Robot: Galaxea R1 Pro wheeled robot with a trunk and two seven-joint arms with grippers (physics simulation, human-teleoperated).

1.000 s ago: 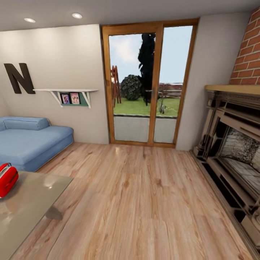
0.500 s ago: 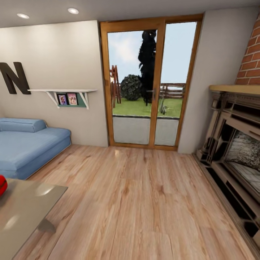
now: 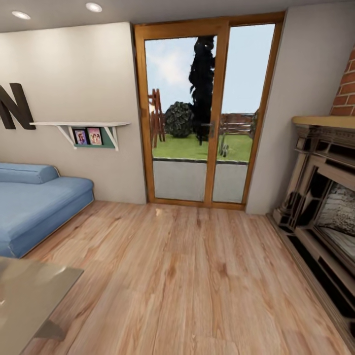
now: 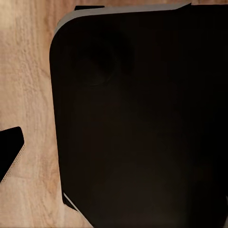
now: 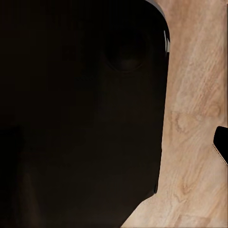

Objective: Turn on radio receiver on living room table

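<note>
A corner of the low table (image 3: 29, 296), with a glossy grey-brown top, reaches into the head view at the lower left. The red radio receiver is out of view. In the left wrist view a single dark fingertip (image 4: 9, 154) shows at the picture's edge over the wooden floor. Another dark fingertip (image 5: 221, 142) sits at the edge of the right wrist view. Neither wrist view shows how the jaws stand.
A blue sofa (image 3: 34, 202) stands at the left wall under a white shelf (image 3: 84, 125) with pictures. Wood-framed glass doors (image 3: 202, 123) are straight ahead and a fireplace (image 3: 325, 202) is at the right. Wooden floor (image 3: 187, 276) lies between. The robot's dark base (image 4: 142, 118) looms in both wrist views.
The whole head view has shifted: the camera has moved forward past the table. The radio slid out of the picture at the left, and less of the table top shows.
</note>
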